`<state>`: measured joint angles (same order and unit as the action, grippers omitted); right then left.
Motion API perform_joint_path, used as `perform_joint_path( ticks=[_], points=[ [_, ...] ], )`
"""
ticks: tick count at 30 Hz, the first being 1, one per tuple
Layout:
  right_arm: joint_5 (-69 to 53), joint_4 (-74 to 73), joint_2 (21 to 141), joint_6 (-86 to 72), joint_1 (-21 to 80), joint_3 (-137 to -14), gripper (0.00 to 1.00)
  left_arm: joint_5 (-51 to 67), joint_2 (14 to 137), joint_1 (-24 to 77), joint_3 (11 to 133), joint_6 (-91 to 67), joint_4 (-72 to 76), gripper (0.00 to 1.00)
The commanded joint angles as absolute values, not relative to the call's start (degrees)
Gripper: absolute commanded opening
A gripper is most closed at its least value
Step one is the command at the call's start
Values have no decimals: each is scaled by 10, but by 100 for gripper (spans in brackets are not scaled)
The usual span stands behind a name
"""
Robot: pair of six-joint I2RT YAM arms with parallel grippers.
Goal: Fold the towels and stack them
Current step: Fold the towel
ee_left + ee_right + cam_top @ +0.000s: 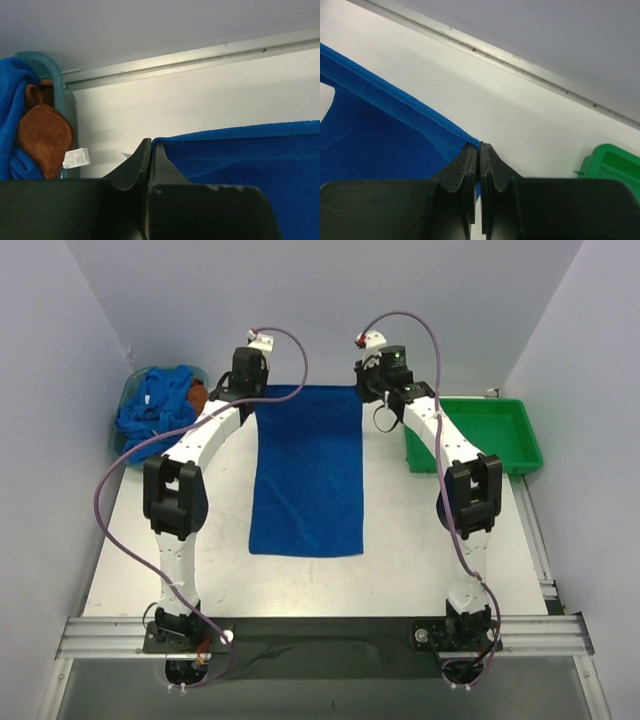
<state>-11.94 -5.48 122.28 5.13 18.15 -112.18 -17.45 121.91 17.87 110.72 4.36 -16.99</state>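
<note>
One royal-blue towel (pixel 308 475) is held up by its far edge, with only its near part on the white table, its long side running away from the arms. My left gripper (pixel 258 397) is shut on the towel's far left corner; in the left wrist view the blue edge (pixel 240 145) runs into the closed jaws of this gripper (pixel 150 145). My right gripper (pixel 363 392) is shut on the far right corner, and the hem (pixel 395 102) ends pinched between that gripper's jaws (pixel 480 146). Further towels (pixel 150 412) sit heaped in a teal basket (pixel 118 445) at the far left.
An orange-brown cloth (pixel 198 395) lies in the basket beside the blue heap, with a white tag (pixel 76 158) hanging near it. A green tray (pixel 490 430) stands at the right. The table's back rail (pixel 200 57) runs just beyond both grippers.
</note>
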Motion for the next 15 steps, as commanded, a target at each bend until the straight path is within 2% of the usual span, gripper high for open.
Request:
perform_joint_path(
  ticks=[1,7,11,15],
  points=[
    [-112,-4,1188,76,172,-1123,0,-186,1176,162,1120,30,-115,0],
    [-131,-4,1129,46,172,-1007,0,-170,1101,162,992,11,-77,0],
    [-136,10,1086,15,173,-921,0,-158,1044,162,861,3,-55,0],
    [-139,8,1056,0,172,-864,0,-138,1007,162,808,-19,-71,0]
  ],
)
